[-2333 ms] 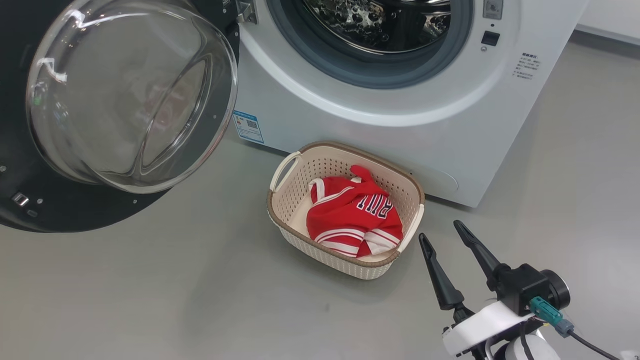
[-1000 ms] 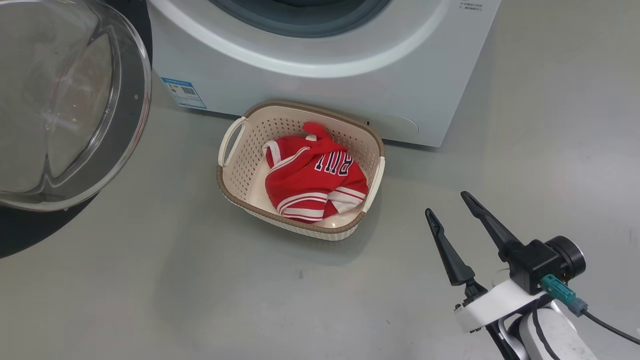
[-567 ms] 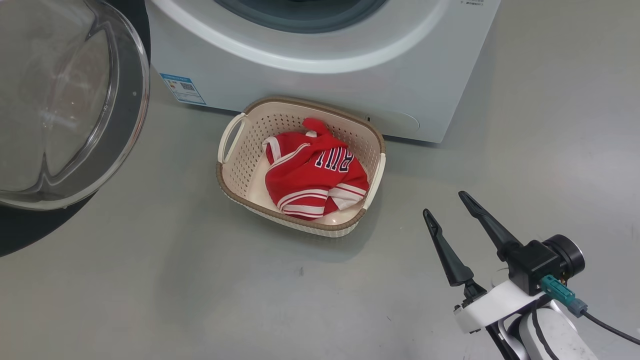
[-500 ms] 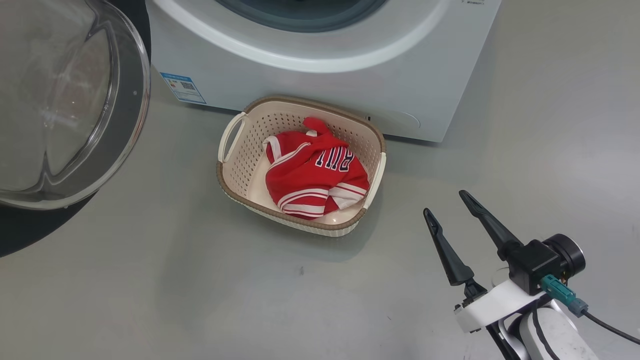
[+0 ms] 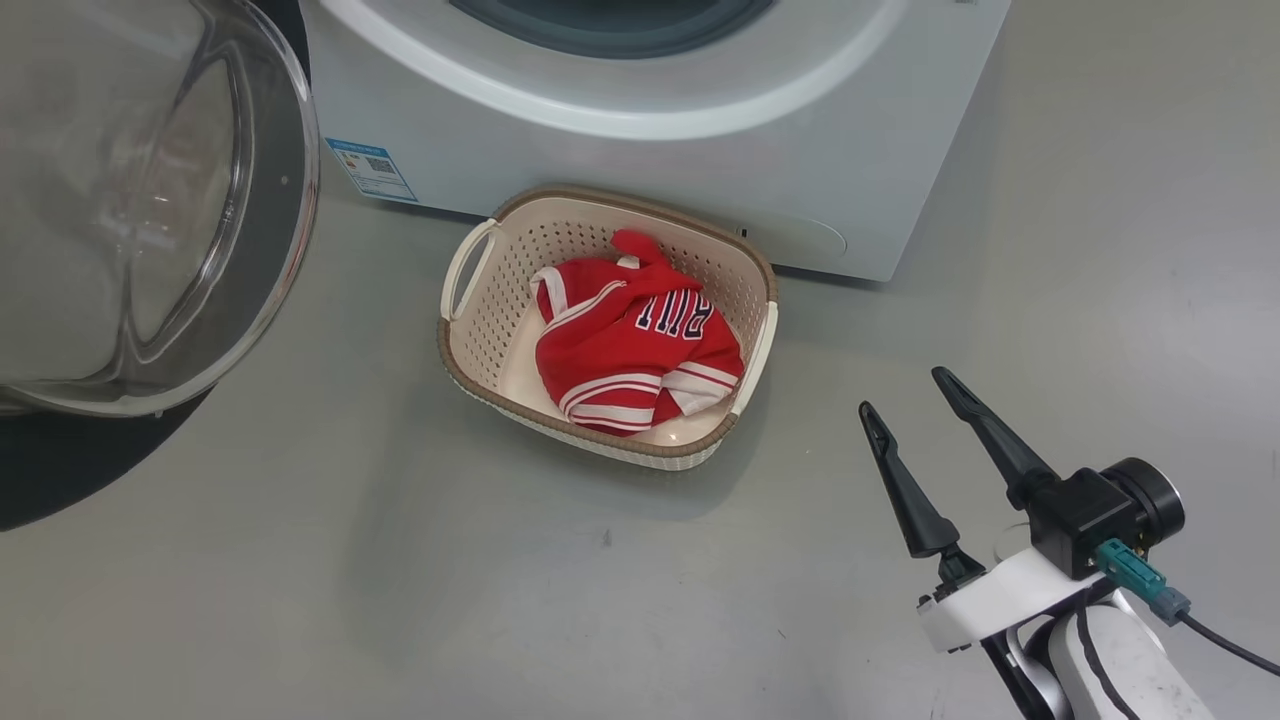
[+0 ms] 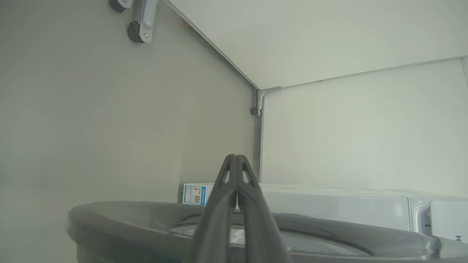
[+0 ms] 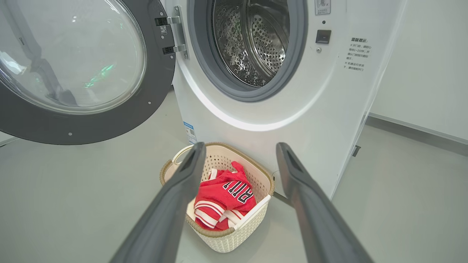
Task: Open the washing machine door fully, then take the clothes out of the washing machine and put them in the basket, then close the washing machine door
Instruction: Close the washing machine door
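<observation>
Now the red clothes [image 5: 635, 350] lie bunched in the cream basket [image 5: 487, 330], in the middle of the head view, just in front of the white washing machine [image 5: 620, 160]. Its round door [image 5: 150, 200] stands open at the upper left. At the lower right the right claw [image 5: 904, 390] hangs over the floor [image 5: 400, 580], spread wide and holding nothing. In the left wrist view the left claw [image 6: 236, 157] is pressed closed.

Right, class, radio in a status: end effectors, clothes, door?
Left end effector shut, by door. Right end effector open, empty. Clothes in basket; door open. Door's swing looks clear.
</observation>
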{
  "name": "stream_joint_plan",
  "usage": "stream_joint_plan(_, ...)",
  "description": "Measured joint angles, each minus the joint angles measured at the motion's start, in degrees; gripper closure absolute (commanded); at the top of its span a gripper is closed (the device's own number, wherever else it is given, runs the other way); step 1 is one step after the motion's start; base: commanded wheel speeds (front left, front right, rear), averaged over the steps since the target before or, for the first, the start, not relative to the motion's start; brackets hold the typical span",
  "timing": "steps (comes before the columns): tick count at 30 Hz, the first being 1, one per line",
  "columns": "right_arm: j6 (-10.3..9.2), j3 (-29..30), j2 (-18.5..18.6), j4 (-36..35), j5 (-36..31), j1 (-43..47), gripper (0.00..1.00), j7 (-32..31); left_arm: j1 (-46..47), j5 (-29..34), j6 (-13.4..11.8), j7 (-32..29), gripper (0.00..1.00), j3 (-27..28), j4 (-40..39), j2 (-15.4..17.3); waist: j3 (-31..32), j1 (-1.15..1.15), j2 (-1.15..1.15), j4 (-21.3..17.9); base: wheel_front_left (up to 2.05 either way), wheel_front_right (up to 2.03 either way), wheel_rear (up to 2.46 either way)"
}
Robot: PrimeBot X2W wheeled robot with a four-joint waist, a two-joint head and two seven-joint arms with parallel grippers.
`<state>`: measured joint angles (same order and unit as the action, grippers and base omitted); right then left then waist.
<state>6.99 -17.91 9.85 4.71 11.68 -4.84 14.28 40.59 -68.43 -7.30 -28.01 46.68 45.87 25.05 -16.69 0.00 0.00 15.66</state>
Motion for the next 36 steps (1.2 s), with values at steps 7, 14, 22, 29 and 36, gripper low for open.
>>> stream_joint_plan(7,0.0,0.24,-0.42,0.08,0.38,-0.08,0.0,0.0,-0.01,-0.68,0.04,-3.55,1.0,-0.71,0.03,-1.38,1.23,0.0,0.0,0.44,0.0,0.0,0.0)
stream_joint_plan(14,0.0,0.1,-1.1,0.57,0.41,-0.08,0.0,0.0,-0.62,-1.42,1.44,-7.35,1.0,-1.48,-0.49,-2.58,2.97,0.0,0.0,0.93,0.0,0.0,0.0)
stream_joint_plan(22,0.0,0.11,-2.12,0.64,0.64,-0.06,0.0,0.0,-3.37,-4.82,3.92,-12.06,1.0,-0.58,-3.78,-4.91,4.39,0.0,0.0,0.96,0.0,0.0,0.0)
stream_joint_plan(29,0.0,0.43,-2.35,0.7,0.89,0.09,0.0,0.0,-4.91,-6.28,5.09,-15.58,1.0,-0.6,-6.67,-7.7,4.93,0.0,0.0,1.1,0.0,0.0,0.0)
stream_joint_plan(36,0.0,0.64,-2.63,0.76,0.89,0.3,0.0,0.0,-7.94,-7.31,5.54,-18.18,1.0,-1.78,-10.0,-10.0,5.32,0.0,0.0,1.29,0.0,0.0,0.0)
